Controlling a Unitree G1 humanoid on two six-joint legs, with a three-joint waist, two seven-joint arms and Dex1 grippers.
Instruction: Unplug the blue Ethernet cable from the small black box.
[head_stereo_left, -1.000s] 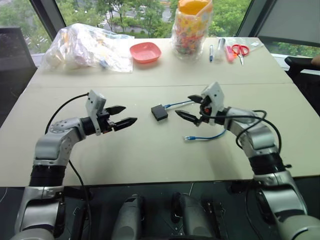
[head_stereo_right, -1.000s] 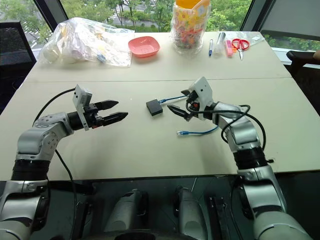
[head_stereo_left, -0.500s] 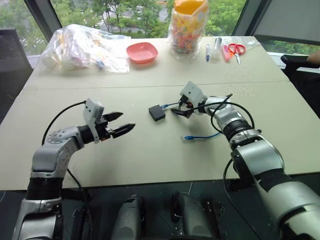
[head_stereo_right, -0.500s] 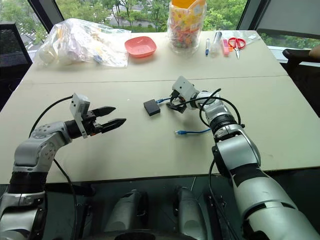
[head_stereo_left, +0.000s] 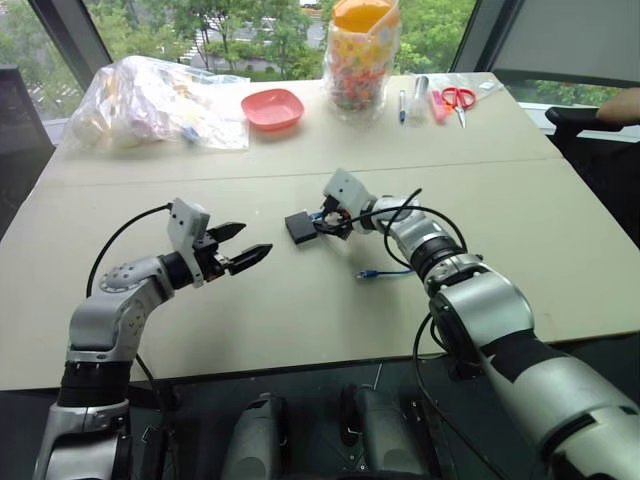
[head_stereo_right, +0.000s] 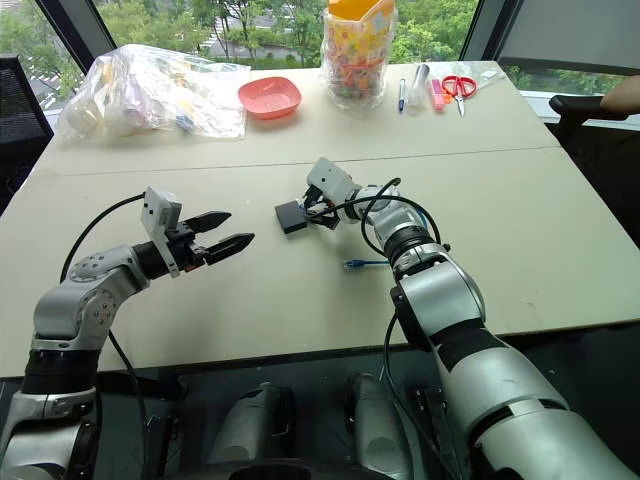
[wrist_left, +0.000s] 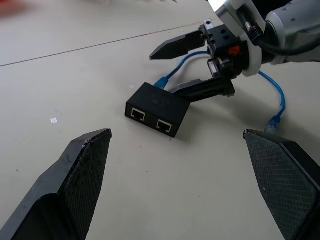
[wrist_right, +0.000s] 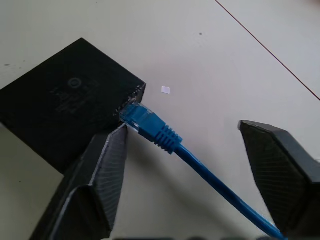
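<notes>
The small black box (head_stereo_left: 299, 227) lies flat near the middle of the bench (head_stereo_left: 300, 310), with the blue Ethernet cable (wrist_right: 165, 137) plugged into one side. The right gripper (wrist_left: 197, 65) sits just beside the box, its fingers (wrist_right: 97, 180) apart on either side of the plug; one finger seems to touch the box's edge, though that is hard to judge. The left gripper (head_stereo_left: 247, 248) hovers apart from the box, fingers spread wide.

no readable text; faint illegible embossed mark atop small black box (wrist_right: 70, 107)
</notes>
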